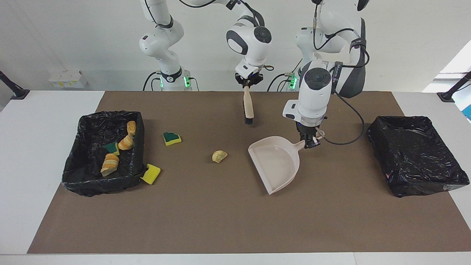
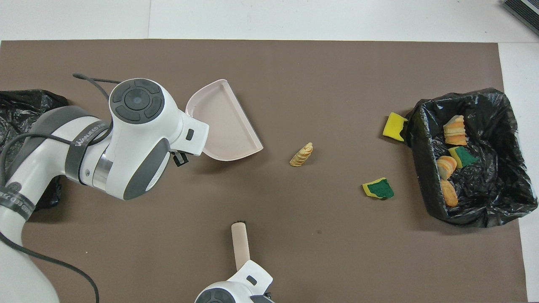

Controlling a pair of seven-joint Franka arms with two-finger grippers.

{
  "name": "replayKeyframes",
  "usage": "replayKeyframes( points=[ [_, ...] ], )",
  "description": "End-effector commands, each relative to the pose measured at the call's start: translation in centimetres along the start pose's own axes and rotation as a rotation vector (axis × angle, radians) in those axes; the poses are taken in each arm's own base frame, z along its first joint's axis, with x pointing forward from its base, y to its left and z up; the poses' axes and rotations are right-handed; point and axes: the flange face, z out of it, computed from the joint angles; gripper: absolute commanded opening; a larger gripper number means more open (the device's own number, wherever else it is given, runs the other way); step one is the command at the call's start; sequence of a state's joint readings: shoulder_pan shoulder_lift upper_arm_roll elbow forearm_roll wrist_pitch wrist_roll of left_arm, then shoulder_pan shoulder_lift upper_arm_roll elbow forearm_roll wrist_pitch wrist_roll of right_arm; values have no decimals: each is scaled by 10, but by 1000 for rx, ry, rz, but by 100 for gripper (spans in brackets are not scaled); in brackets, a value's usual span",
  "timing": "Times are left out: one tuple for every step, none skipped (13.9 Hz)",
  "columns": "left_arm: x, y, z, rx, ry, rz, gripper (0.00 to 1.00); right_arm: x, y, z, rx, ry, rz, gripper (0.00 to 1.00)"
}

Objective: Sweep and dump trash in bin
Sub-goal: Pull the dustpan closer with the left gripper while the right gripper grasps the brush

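Note:
My left gripper (image 1: 310, 141) is shut on the handle of the beige dustpan (image 1: 276, 162) (image 2: 223, 122). The pan is held up above the mat, its mouth turned toward a pale beige chunk of trash (image 1: 219, 156) (image 2: 302, 155) a short way off. My right gripper (image 1: 249, 81) is shut on the top of the beige brush (image 1: 248, 105) (image 2: 240, 246), which hangs bristles down over the mat near the robots. A green-backed sponge piece (image 1: 171, 138) (image 2: 378, 188) lies toward the right arm's end. A yellow sponge piece (image 1: 151, 173) (image 2: 394, 125) leans against the bin (image 1: 95, 186) (image 2: 484, 214).
The black-lined bin at the right arm's end holds several scraps, orange-beige chunks and a green-backed sponge. A second black-lined bin (image 1: 415, 154) (image 2: 25, 126) stands at the left arm's end. A brown mat (image 1: 220, 221) covers the table.

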State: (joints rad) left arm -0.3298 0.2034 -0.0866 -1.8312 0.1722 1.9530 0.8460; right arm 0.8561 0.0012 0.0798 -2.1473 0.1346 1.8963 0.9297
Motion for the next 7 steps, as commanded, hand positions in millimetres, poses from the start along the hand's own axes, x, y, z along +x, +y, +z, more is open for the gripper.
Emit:
replayKeyframes(
  points=[
    [-14,26,3,5,-22,42,0,30,44,-26,2,26,146,0],
    [-12,33,8,2,-24,50,0,49,63,-29,-5,19,199,0],
    [-9,42,10,7,-23,59,0,65,78,-28,-7,10,238,0],
    [-6,49,13,6,-24,70,0,79,94,-24,-28,22,250,0],
    [-6,48,12,19,-13,71,0,90,109,-23,-70,43,246,0],
    [-5,47,12,26,-5,71,0,99,122,-20,-119,48,232,0],
    [-2,48,16,24,-6,76,0,115,143,-19,-139,52,228,0]
  ],
)
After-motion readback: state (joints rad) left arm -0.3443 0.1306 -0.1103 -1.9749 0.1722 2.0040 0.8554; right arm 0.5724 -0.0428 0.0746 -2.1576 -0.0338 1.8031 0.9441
